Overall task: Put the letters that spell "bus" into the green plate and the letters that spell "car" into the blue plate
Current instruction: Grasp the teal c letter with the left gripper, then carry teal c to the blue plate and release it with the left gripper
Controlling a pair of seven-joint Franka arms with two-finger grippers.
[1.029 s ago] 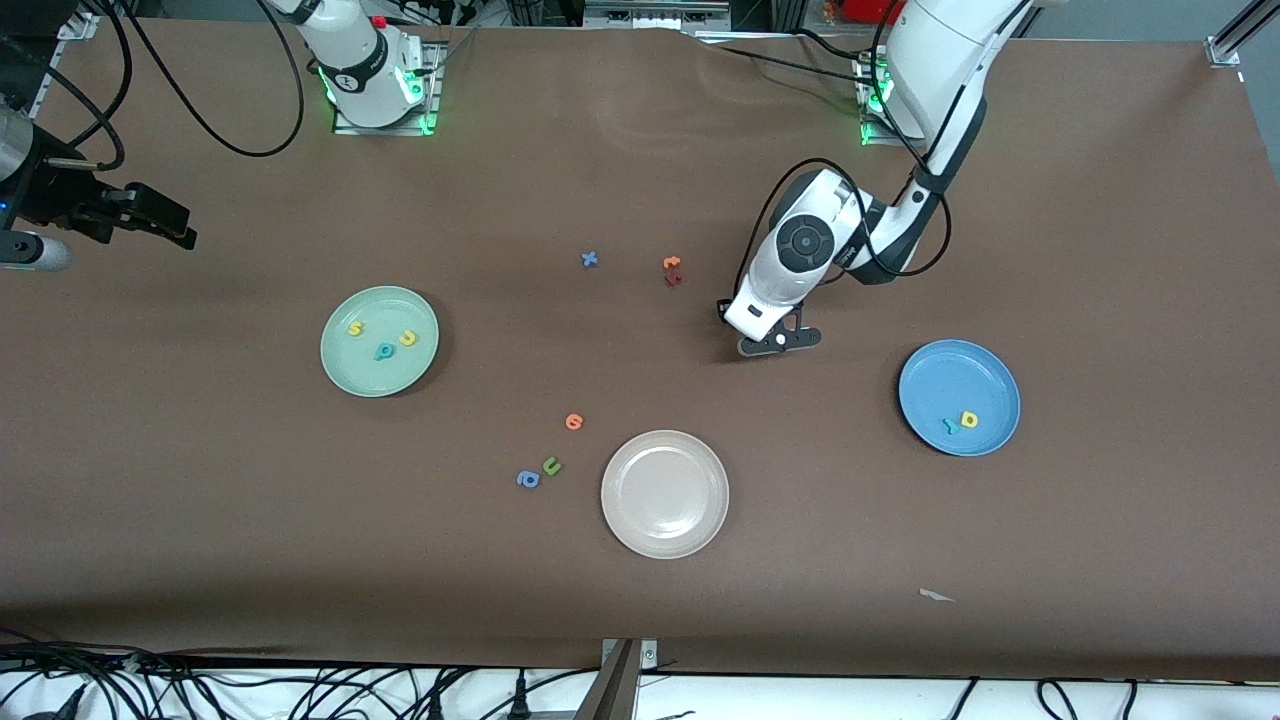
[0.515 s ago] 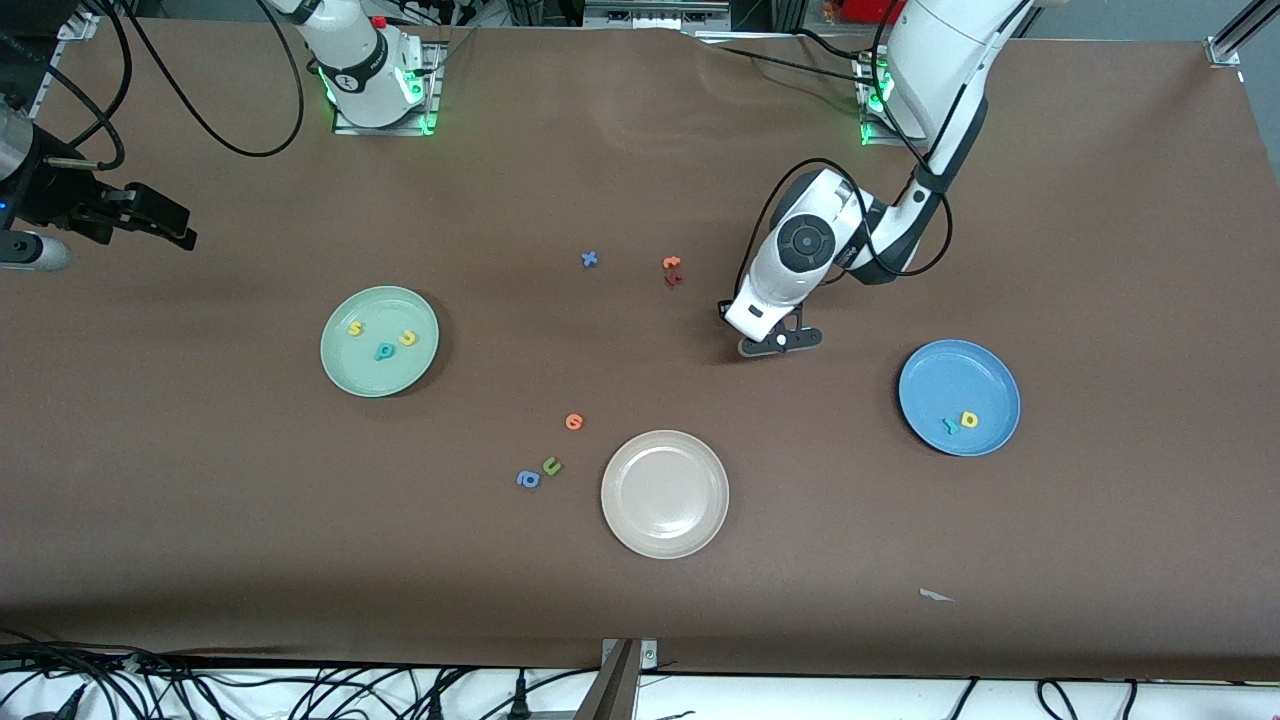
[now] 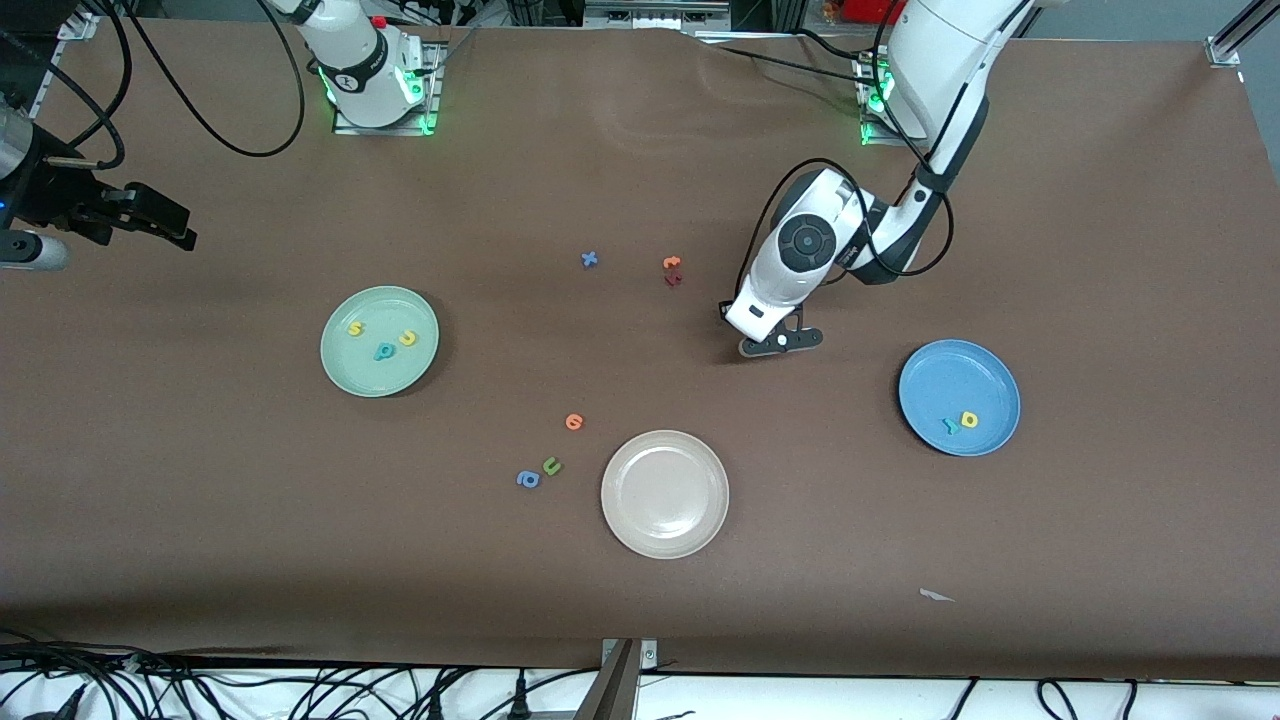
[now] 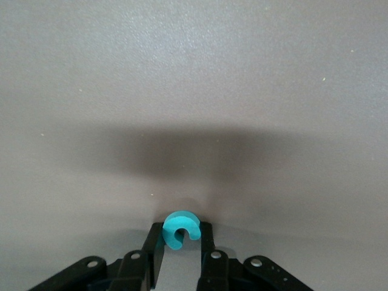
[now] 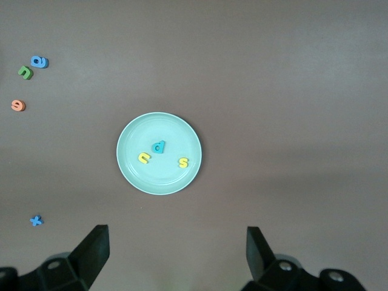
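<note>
**The c is the last letter out**

The right gripper [image 5: 176,254] waits high over the right arm's end of the table, jaws spread wide and empty; it looks straight down on the green plate [image 3: 345,375].

"bus" is already in that plate: s [image 3: 355,328] at 10 o'clock, u [image 3: 408,338] at 3, b [image 3: 384,351] just off centre toward 6.

The spares lie on the table because neither word needs them. A blue a [image 3: 528,479], a green u [image 3: 551,465] and an orange letter [image 3: 574,421] sit at about 10 o'clock from the beige plate [image 3: 665,493]. A blue x [image 3: 589,259] and an orange-and-red pair [image 3: 672,270] lie at 12.

The left gripper [image 3: 780,342] is down at the table at 10 o'clock from the blue plate [image 3: 935,365]. Its jaws pinch the c [image 4: 180,229], which lies flat between the fingers [image 4: 154,248], likely to be lifted.

The blue plate holds r [image 3: 950,426] and a [image 3: 969,419] near 6 o'clock, so the c would finish "car".

No brand or label can be read; the foam letters are the only writing.
</note>
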